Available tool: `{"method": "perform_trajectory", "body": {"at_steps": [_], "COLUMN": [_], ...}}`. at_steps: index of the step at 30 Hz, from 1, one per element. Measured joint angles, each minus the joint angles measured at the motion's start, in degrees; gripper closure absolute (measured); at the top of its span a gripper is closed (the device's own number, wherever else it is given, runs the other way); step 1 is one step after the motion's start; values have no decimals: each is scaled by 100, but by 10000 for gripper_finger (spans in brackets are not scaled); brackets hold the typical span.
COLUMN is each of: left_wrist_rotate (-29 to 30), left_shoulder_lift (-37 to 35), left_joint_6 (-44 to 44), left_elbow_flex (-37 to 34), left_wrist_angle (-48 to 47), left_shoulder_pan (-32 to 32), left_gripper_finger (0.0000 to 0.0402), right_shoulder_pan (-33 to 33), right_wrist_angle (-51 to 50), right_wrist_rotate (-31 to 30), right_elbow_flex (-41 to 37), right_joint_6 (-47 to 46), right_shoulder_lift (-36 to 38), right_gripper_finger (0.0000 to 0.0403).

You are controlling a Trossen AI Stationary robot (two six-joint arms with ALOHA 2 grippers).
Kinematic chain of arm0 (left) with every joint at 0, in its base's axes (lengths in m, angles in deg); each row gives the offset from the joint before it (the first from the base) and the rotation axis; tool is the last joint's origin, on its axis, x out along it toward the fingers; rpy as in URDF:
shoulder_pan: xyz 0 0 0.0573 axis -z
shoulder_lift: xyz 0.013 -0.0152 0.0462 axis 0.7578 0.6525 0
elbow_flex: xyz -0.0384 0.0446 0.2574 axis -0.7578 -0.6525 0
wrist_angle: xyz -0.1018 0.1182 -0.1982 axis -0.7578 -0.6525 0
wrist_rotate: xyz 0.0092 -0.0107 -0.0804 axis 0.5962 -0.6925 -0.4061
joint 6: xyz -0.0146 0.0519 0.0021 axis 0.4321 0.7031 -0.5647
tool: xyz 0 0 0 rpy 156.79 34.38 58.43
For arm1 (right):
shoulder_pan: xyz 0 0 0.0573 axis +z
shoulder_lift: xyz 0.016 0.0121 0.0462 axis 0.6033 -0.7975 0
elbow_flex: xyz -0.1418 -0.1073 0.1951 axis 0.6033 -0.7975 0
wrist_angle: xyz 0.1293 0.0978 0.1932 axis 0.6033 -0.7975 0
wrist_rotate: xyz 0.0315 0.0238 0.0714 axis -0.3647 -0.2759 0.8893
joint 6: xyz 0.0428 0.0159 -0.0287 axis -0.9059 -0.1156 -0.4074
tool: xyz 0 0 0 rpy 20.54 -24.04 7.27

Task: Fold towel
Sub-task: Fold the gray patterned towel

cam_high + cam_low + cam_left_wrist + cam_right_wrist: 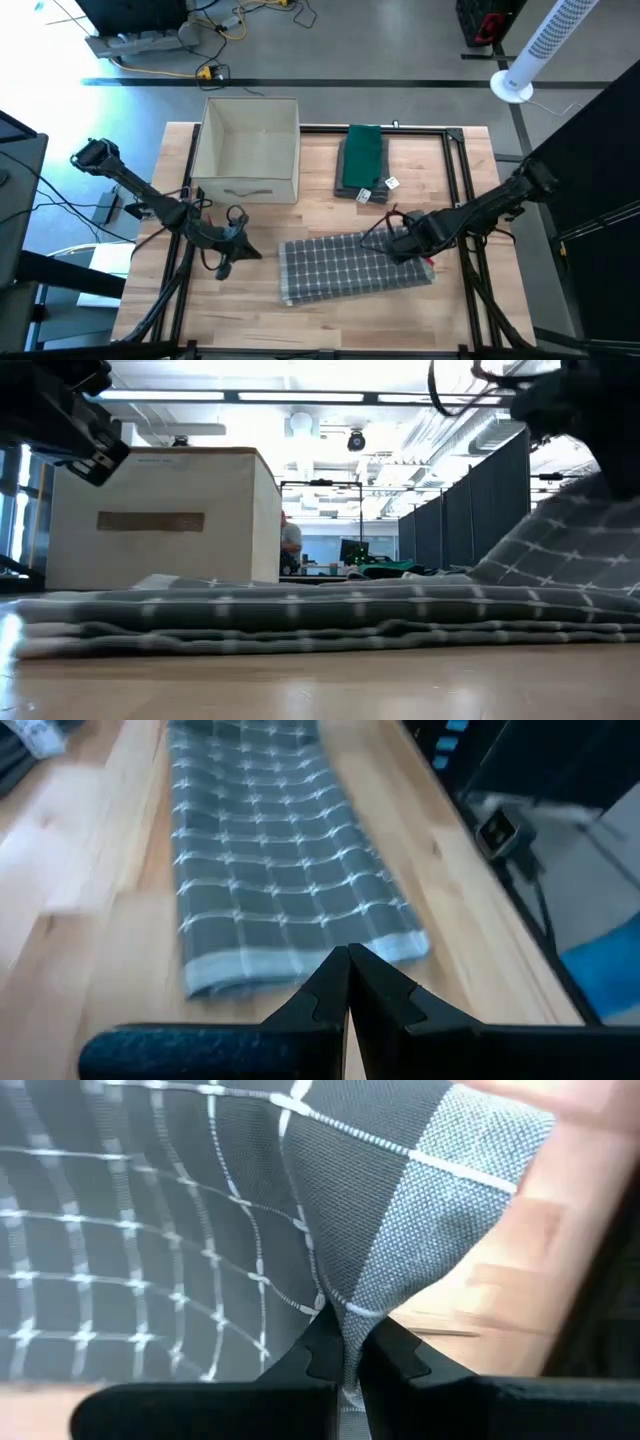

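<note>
Pinching the checked grey towel point(250, 1230): the right gripper point(347, 1348) has its jaws clenched on a fold of the cloth, which rises in a peak from between the two dark fingers point(315, 1355). In the high view that right gripper point(408, 243) sits over the towel's right end, and the low view shows that end of the towel point(560, 555) lifted off the surface while the rest lies flat in layers.

The left gripper point(348, 982) hovers just off the towel's left end, jaws closed on nothing, fingertips meeting with no gap. From its wrist camera the towel point(280, 860) stretches away as a long folded strip on the wooden surface point(90, 950). In the high view the left gripper point(228, 252) is left of the towel point(350, 266), not touching it.

The towel lies at the front middle of the surface point(470, 320), long axis running left to right, slightly skewed.

Farther back: an open cardboard box point(248, 148) at rear left, with a handle slot on its near wall, also seen in the low view point(165, 520). Beside it, rear centre, lies a folded dark green cloth point(362, 158) with a small white tag point(390, 183) next to it.

Beyond the surface: cables on the floor point(215, 40) and a white tower fan point(545, 45) at upper right. The low view shows a person point(290, 540) far off in the room, too small to make out.
</note>
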Motion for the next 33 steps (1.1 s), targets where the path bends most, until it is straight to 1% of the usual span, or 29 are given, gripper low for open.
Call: {"method": "perform_trajectory", "body": {"at_steps": [6, 11, 14, 19, 21, 23, 26, 30, 33], "left_wrist_rotate": [168, -247, -492, -894, -930, -921, -935, -905, -884], "left_shoulder_lift": [1279, 2422, 2858, 3419, 3628, 3780, 3907, 3919, 3909], "left_joint_6": [90, 221, 198, 127, 124, 93, 82, 114, 113], "left_elbow_flex": [-55, -53, 35, 39, 44, 66, 60, 49, 46], "left_wrist_angle": [1349, 2452, 2494, 2288, 2074, 2091, 2289, 2499, 2501], "left_shoulder_pan": [-381, -651, -694, -694, -694, -694, -696, -730, -829], "left_gripper_finger": [401, 401, 401, 401, 401, 402, 402, 402, 402], "right_shoulder_pan": [-137, -317, -444, -656, -725, -796, -925, -1117, -1213], "right_wrist_angle": [149, 747, 932, 1078, 1359, 1767, 2697, 3974, 4636], "right_wrist_rotate": [-362, -765, -940, -953, -897, -863, -687, -265, 185], "right_elbow_flex": [554, 872, 1132, 1640, 1801, 1907, 1953, 1953, 1952], "right_joint_6": [308, 697, 1090, 1668, 1921, 2112, 2402, 2807, 2939], "right_shoulder_lift": [31, 6, -104, -402, -533, -671, -938, -1502, -1980], "right_gripper_finger": [397, 397, 397, 397, 397, 397, 397, 397, 397]}}
